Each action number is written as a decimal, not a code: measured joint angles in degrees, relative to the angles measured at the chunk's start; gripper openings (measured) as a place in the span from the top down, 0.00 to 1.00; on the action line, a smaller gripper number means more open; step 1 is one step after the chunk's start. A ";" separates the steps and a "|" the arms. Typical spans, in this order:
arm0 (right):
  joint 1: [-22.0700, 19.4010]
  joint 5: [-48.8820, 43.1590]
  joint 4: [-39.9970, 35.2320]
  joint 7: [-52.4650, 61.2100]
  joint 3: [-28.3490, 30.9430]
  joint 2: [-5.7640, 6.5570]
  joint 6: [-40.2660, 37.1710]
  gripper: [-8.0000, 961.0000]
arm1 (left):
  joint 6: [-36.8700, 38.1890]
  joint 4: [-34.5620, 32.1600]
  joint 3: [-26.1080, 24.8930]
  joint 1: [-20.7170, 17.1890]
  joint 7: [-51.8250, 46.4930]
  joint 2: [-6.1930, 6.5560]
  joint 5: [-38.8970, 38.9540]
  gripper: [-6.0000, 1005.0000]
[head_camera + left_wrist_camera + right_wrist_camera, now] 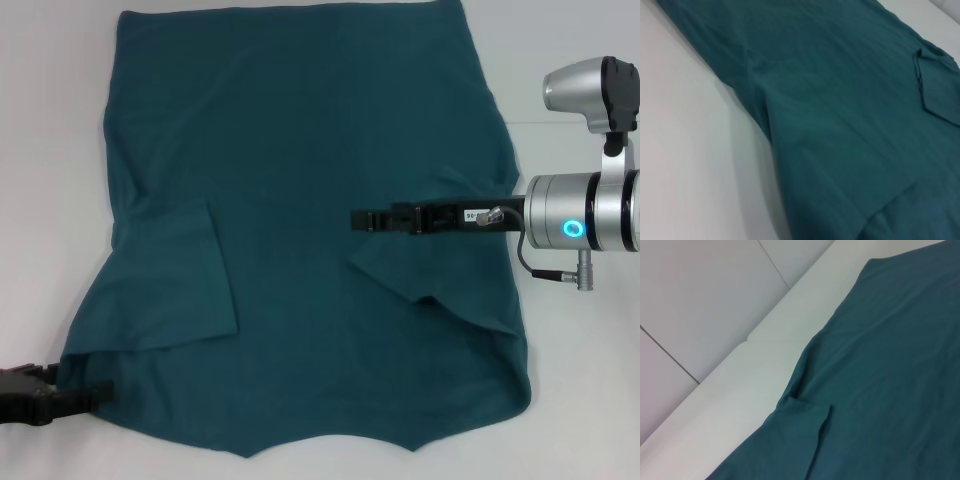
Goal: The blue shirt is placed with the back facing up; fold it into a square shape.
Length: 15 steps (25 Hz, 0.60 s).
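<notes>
Down at the near left corner, the left gripper (95,397) is lying low on the white table (50,150), its black fingers pressed against the shoulder edge of the blue shirt (300,150). Those fingers are standing wide open, and the cloth is meeting them right at the tips.

That dark teal T-shirt is lying flat across most of the table, plain side up, with its straight hem at the far edge and its neckline dipping toward the near edge. Both of its 2 short sleeves are lying folded inward over the body: the left sleeve (180,275) is sitting as a flat flap near the left side, and the right sleeve (440,275) is angling in from the right side.

Reaching in from the right, the right gripper (357,219) is stretching level over the shirt, its slim black fingers standing wide open with nothing between them, the tip sitting just above the folded right sleeve, toward the middle of the cloth. Its silver wrist with a glowing blue ring is hanging past the shirt's right edge.

From the right wrist view, the table's pale edge (740,385) is running beside the shirt, with a tiled floor (700,290) beyond it.
</notes>
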<state>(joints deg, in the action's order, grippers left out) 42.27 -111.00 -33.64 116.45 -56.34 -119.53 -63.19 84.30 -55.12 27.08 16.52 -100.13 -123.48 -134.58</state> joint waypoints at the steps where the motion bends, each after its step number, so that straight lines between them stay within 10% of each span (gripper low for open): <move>1: 0.00 0.00 0.00 0.00 0.00 0.00 0.00 0.09 | 0.00 0.00 0.00 0.04 0.00 0.00 0.00 0.21; 15: -0.01 0.63 -0.03 0.00 0.00 0.00 -0.06 0.10 | -2.06 0.16 -0.09 1.60 -1.58 0.34 -0.47 0.26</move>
<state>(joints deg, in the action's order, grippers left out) 42.26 -110.37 -33.67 116.45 -56.34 -119.52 -63.25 82.23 -54.96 26.99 18.12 -101.71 -123.15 -135.05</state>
